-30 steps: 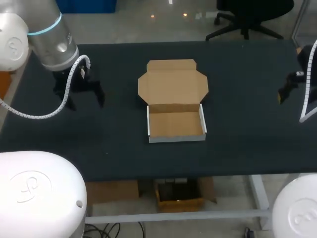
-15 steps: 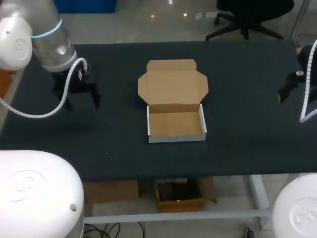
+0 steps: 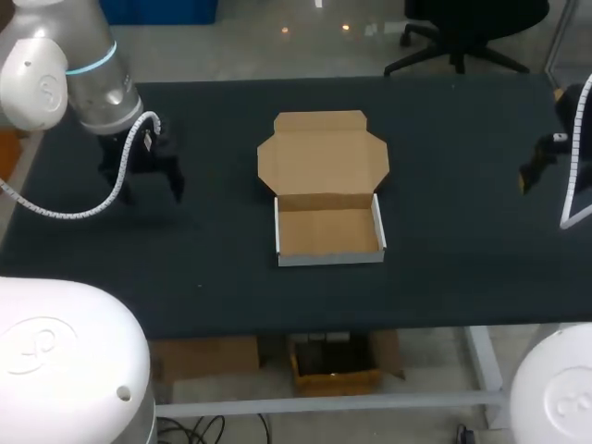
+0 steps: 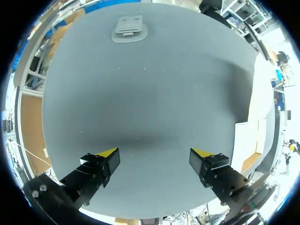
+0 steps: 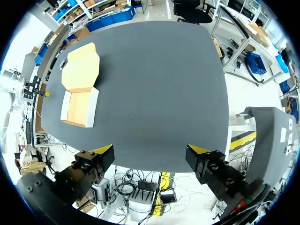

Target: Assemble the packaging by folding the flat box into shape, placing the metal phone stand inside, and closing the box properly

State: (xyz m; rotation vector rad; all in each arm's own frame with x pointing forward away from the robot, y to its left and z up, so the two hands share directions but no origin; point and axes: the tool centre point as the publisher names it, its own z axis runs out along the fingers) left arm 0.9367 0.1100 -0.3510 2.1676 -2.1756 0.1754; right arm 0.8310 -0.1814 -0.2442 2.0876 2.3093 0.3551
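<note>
- My left end effector hangs spread above the surface, the phone stand well ahead.
- My right end effector is spread too; the box sits open.

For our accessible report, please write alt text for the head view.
An empty cardboard box sits open at the middle of the dark table, its lid lying flat on its far side. The left gripper hangs open over the table on the left side; the right gripper is near the right edge.
</note>
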